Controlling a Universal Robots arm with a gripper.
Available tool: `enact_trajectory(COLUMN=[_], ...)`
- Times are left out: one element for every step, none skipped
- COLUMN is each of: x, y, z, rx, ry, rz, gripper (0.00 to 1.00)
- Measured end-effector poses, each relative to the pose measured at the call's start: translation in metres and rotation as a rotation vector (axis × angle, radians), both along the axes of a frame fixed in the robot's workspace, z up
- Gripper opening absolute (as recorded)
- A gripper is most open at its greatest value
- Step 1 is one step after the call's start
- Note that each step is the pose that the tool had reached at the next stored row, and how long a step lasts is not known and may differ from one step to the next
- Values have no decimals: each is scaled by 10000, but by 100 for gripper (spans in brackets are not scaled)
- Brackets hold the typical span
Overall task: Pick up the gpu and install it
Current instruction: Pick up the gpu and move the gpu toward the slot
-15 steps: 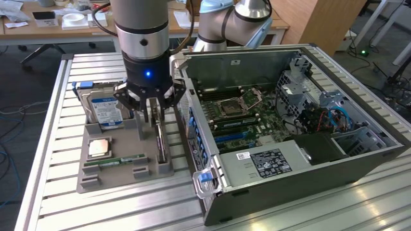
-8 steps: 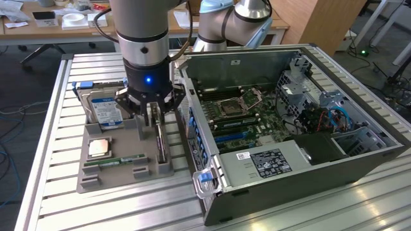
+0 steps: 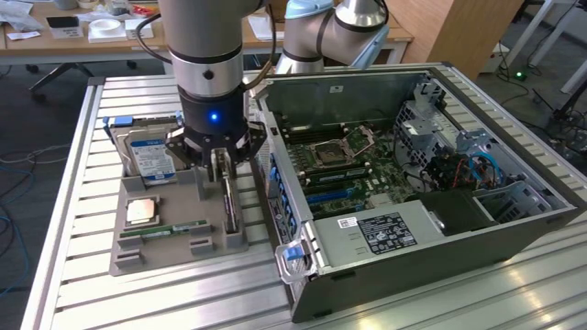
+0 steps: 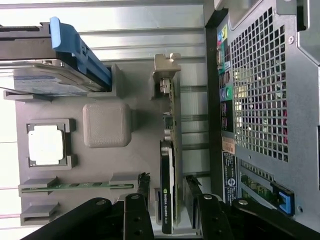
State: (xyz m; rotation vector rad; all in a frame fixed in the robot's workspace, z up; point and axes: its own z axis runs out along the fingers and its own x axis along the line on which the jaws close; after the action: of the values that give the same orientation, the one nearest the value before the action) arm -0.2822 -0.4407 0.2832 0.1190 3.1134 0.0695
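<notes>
Black angular hand agape astride thin, flat, edge-up gpu

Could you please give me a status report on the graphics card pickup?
Hand open, straddling the graphics card. Card upright in its grey holder, not yet lifted. Computer case close beside it.

Even, bright room light fills the exterior view, with pale glare on the table slats at the exterior view's right and a blue lamp glowing on the arm. In the wrist view the cpu and the slats beside it are washed out to white. The gpu throws a soft shadow on the grey tray.
</notes>
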Motion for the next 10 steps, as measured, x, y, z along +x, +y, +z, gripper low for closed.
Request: enact_trajectory(x=[3, 5, 6, 5, 5, 5, 6, 6, 6, 6], y=[-8, -15, -17, -18, -19, -20, -21, -21, -21, -21], z=[0, 0, -4, -14, -27, -44, -64, -81, -98, -114], rx=[0, 0, 2, 2, 0, 0, 0, 0, 0, 0], ry=[0, 0, -3, -2, -1, 0, 0, 0, -1, -1], rz=[0, 0, 0, -2, -2, -1, 0, -1, 0, 0], gripper=[42, 42, 42, 42, 42, 42, 42, 42, 42, 42])
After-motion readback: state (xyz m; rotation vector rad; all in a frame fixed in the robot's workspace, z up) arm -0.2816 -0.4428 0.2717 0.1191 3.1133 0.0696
